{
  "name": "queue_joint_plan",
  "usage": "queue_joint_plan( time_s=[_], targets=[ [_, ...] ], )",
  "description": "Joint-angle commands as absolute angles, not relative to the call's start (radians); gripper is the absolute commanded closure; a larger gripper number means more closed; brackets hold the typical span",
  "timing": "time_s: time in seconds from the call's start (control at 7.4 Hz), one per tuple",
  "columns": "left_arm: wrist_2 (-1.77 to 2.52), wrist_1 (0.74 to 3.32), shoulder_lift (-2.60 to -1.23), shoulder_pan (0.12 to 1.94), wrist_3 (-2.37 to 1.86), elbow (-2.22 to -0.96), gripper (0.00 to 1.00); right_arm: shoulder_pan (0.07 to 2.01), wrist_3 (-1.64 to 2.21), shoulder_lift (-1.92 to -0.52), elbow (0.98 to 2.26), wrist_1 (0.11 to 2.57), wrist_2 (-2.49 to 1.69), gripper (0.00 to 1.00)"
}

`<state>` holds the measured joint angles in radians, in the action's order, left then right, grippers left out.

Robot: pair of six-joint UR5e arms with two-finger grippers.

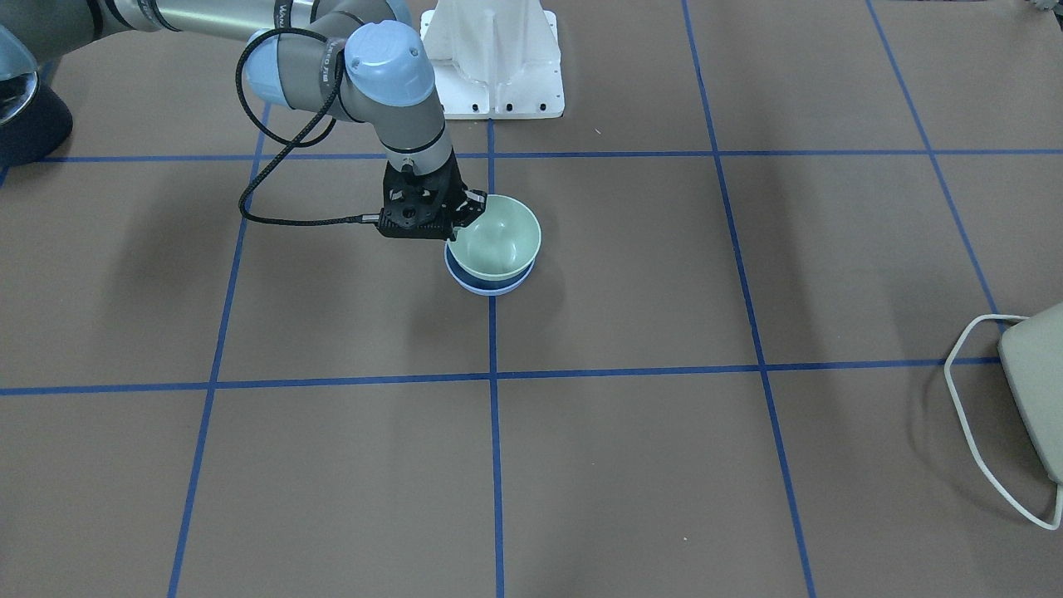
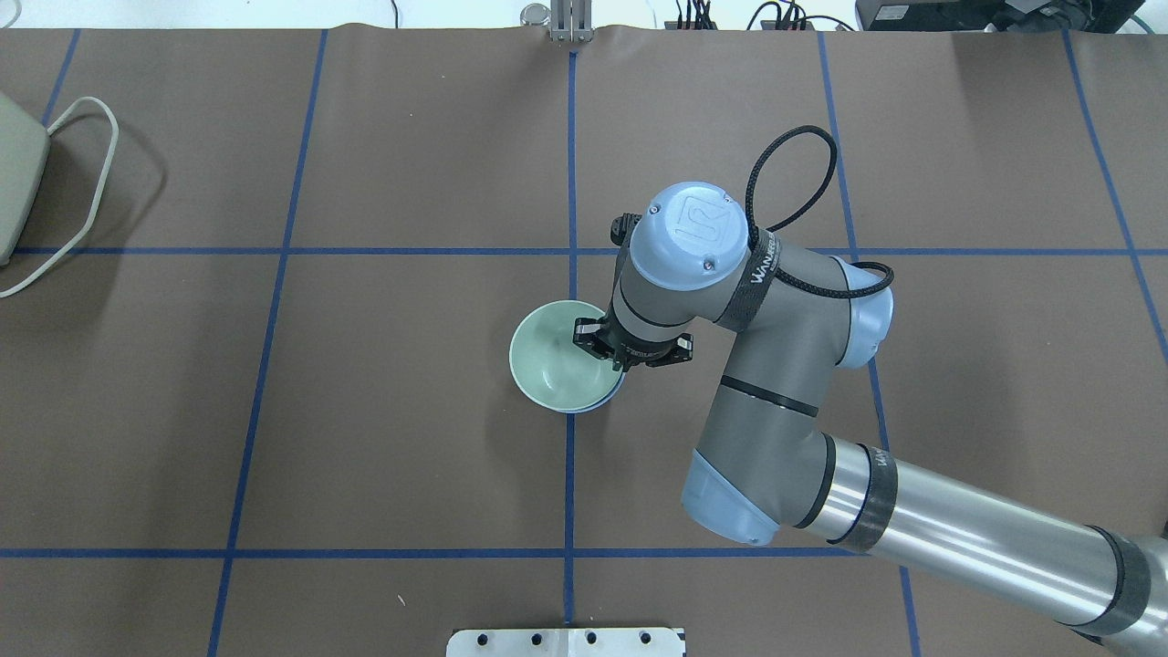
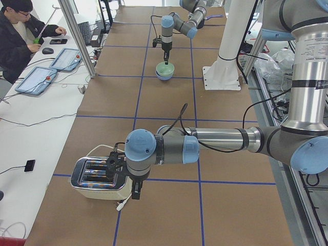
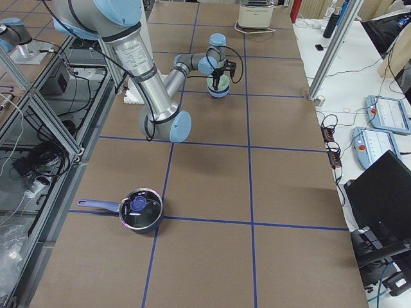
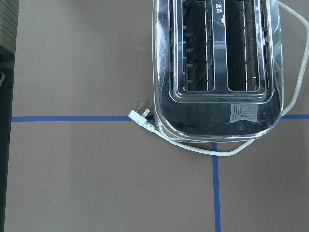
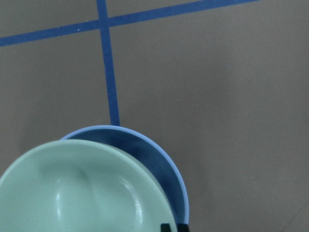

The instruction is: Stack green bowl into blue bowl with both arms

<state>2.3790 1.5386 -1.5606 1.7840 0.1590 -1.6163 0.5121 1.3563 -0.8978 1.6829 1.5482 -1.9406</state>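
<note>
The pale green bowl (image 1: 498, 241) sits tilted inside the periwinkle-blue bowl (image 1: 490, 287) near the table's middle. My right gripper (image 1: 465, 218) is shut on the green bowl's rim on the robot's side. From overhead, the green bowl (image 2: 552, 356) covers most of the blue bowl (image 2: 589, 406), with the right gripper (image 2: 613, 360) at its right rim. In the right wrist view the green bowl (image 6: 82, 193) lies off-centre over the blue bowl (image 6: 159, 164). My left gripper (image 3: 135, 193) hangs above the toaster (image 3: 95, 177); I cannot tell whether it is open or shut.
The chrome toaster (image 5: 217, 63) with its white cord and plug (image 5: 140, 116) lies at the table's left end. A dark pot (image 4: 140, 210) stands at the right end. The white pedestal base (image 1: 494, 58) is behind the bowls. An operator sits beside the table.
</note>
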Motion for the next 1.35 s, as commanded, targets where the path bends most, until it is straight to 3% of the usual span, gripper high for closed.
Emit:
queue_joint_plan(
  time_s=[0.0, 0.27, 0.41, 0.68, 0.81, 1.22],
  targets=[
    [2.379, 1.539, -1.560, 1.784, 0.160, -1.617, 0.02, 0.511, 1.351, -0.899, 1.658, 1.545, -1.939, 1.00],
    [2.379, 1.540, -1.560, 1.784, 0.160, -1.617, 0.02, 0.511, 1.351, -0.900, 1.654, 1.545, -1.939, 1.00],
    [2.379, 1.540, -1.560, 1.784, 0.160, -1.617, 0.02, 0.511, 1.351, -0.897, 1.648, 1.542, -1.940, 0.92],
    [2.379, 1.540, -1.560, 1.783, 0.160, -1.617, 0.02, 0.511, 1.361, -0.902, 1.637, 1.470, -1.939, 0.49],
    [2.379, 1.539, -1.560, 1.782, 0.160, -1.617, 0.02, 0.511, 1.361, -0.903, 1.635, 1.465, -1.936, 0.04],
    [2.378, 1.537, -1.560, 1.783, 0.158, -1.615, 0.02, 0.610, 1.350, -0.905, 1.672, 1.479, -1.946, 0.00]
  ],
)
